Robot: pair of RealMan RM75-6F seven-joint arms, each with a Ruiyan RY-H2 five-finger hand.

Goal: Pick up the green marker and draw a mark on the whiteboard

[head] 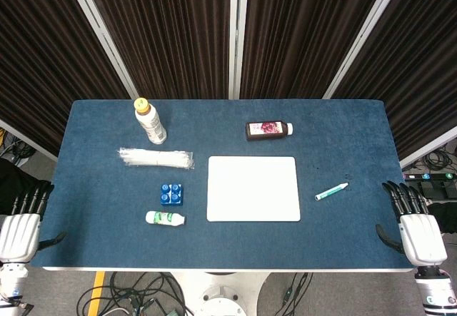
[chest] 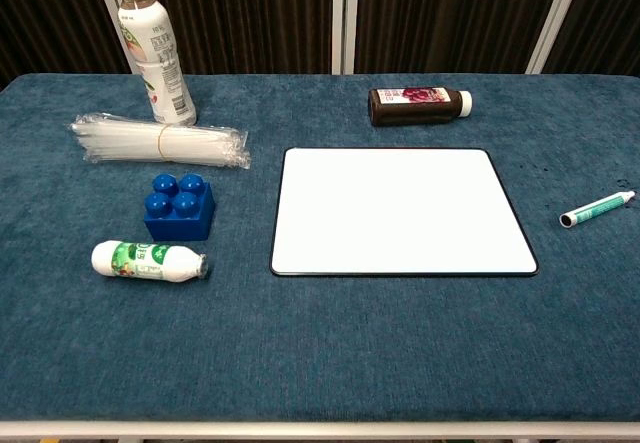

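The green marker [head: 332,191] [chest: 597,208] lies on the blue tabletop, right of the whiteboard [head: 253,188] [chest: 398,211], slanted with its cap end toward the far right. The blank whiteboard lies flat mid-table. My right hand [head: 413,220] hovers at the table's right edge, near and right of the marker, fingers spread and holding nothing. At the left edge my left hand [head: 25,220] does the same, far from the marker. Neither hand appears in the chest view.
A dark juice bottle [head: 269,129] [chest: 419,104] lies behind the whiteboard. To its left are a yellow-capped bottle [head: 150,121] [chest: 154,48], a bundle of clear straws [head: 156,158] [chest: 160,141], a blue block [head: 171,194] [chest: 180,206] and a small white-green bottle [head: 165,218] [chest: 148,260].
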